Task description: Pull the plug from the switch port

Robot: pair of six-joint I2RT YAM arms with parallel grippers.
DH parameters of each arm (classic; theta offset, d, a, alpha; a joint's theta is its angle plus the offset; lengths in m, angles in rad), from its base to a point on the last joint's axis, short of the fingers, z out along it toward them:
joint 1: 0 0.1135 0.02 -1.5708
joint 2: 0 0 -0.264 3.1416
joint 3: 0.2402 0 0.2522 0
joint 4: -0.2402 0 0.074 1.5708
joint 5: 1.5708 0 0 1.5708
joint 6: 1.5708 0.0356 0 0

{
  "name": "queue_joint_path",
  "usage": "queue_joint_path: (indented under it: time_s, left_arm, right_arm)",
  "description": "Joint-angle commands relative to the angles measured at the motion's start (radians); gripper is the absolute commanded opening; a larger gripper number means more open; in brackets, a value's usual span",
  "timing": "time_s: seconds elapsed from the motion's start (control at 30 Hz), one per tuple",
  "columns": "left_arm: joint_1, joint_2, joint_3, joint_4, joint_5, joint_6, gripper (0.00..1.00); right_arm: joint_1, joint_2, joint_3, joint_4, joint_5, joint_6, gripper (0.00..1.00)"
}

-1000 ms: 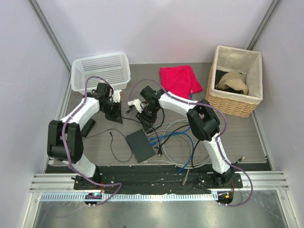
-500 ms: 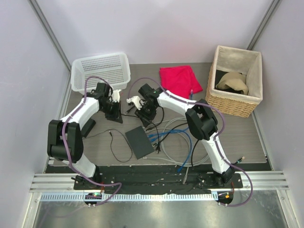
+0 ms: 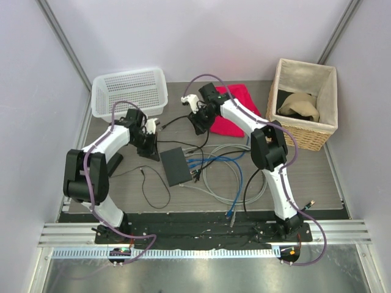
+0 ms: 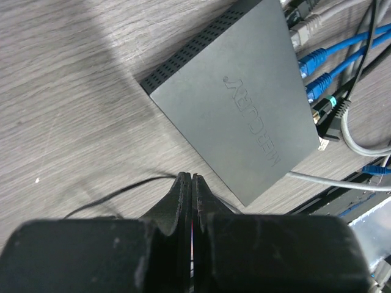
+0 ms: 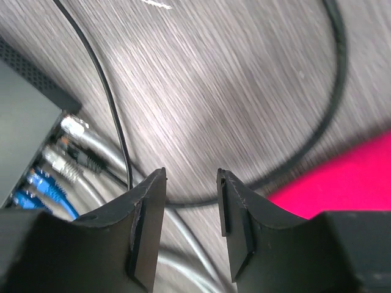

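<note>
Switch (image 3: 176,166) lies flat on the table (image 3: 305,177), centre-left between the two arms, with its port edge facing right into the cable bundle.

Wicker basket (image 3: 303,137) is at the far right corner with a beige cloth (image 3: 299,107) inside. White plastic basket (image 3: 129,91) is at far left. Red cloth (image 3: 235,97) lies on the table between the two baskets, partly under the right arm.

Left gripper (image 4: 190,183) is just left of the switch, near its far-left corner. Its jaws are clenched flat together with no gap. A thin black wire (image 4: 122,190) runs along the table up to the tips. Can't tell whether it is pinched or just passes underneath.

Right gripper (image 5: 189,177) hangs beyond the switch's far corner, beside the red cloth's edge and clear of the switch. Its jaws are parted and nothing sits between them; only table and cables show through the gap. A black cable (image 5: 335,73) curves across the table below it.

Blue cables (image 3: 214,162) and grey cables (image 3: 211,183) fan out and loop to the right of the switch.

Plugs (image 4: 314,61) sit seated in a row along the port edge: grey, blue, and one black with a green band. Neither gripper touches them.
</note>
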Motion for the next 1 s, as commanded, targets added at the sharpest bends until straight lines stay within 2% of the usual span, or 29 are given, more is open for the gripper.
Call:
queue_joint_path:
  time_s: [0.0, 0.13, 0.47, 0.8, 0.97]
  left_arm:
    - [-0.025, 0.047, 0.050, 0.027, 0.026, -0.023, 0.00]
    - [-0.048, 0.073, 0.090, 0.023, 0.019, -0.032, 0.00]
    - [-0.051, 0.058, 0.102, 0.012, 0.004, -0.026, 0.00]
    - [-0.050, 0.048, 0.093, 0.006, -0.008, -0.017, 0.00]
    - [-0.051, 0.048, 0.098, 0.004, -0.016, -0.012, 0.00]
  right_arm:
    - [0.026, -0.116, -0.064, 0.032, 0.057, 0.025, 0.45]
    - [-0.003, -0.096, -0.097, 0.079, 0.199, 0.110, 0.43]
    - [-0.010, -0.052, -0.152, 0.113, 0.346, 0.197, 0.44]
    - [-0.008, 0.013, -0.138, 0.107, 0.317, 0.242, 0.47]
    - [-0.007, -0.032, -0.146, 0.096, 0.307, 0.285, 0.46]
